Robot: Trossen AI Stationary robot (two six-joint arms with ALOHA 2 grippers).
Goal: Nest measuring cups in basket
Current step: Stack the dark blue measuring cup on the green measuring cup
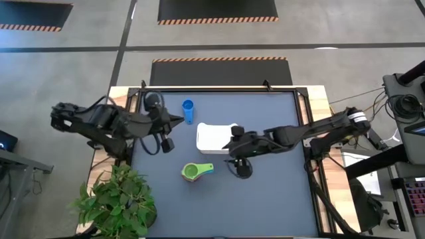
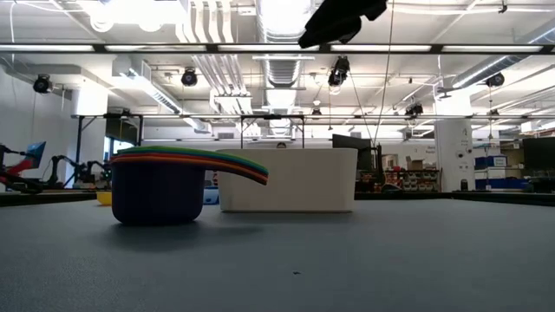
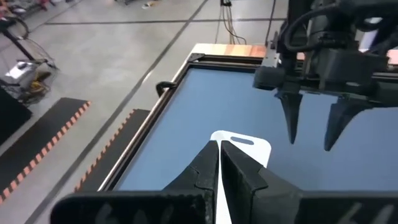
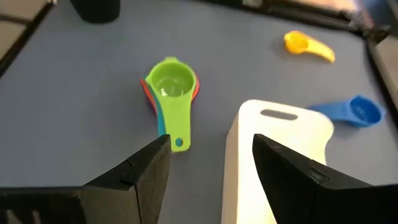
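Observation:
The white basket (image 1: 214,137) stands at the table's middle, also in the low view (image 2: 290,179). A nested stack of cups (image 1: 196,171), green on top, rests on its base near the basket (image 4: 169,90). The blue cup (image 1: 188,111) and the yellow cup (image 4: 308,45) lie apart on the far side. My right gripper (image 4: 211,162) hovers open at the basket's right end (image 4: 280,140). My left gripper (image 3: 219,168) is shut, holds nothing, and points at the basket (image 3: 245,144) from the left.
A potted plant (image 1: 116,202) stands at the table's near left corner. A dark round part of my left arm is over the far left corner. Bare mat (image 1: 265,206) lies toward the near right. The room beyond shows in the low view.

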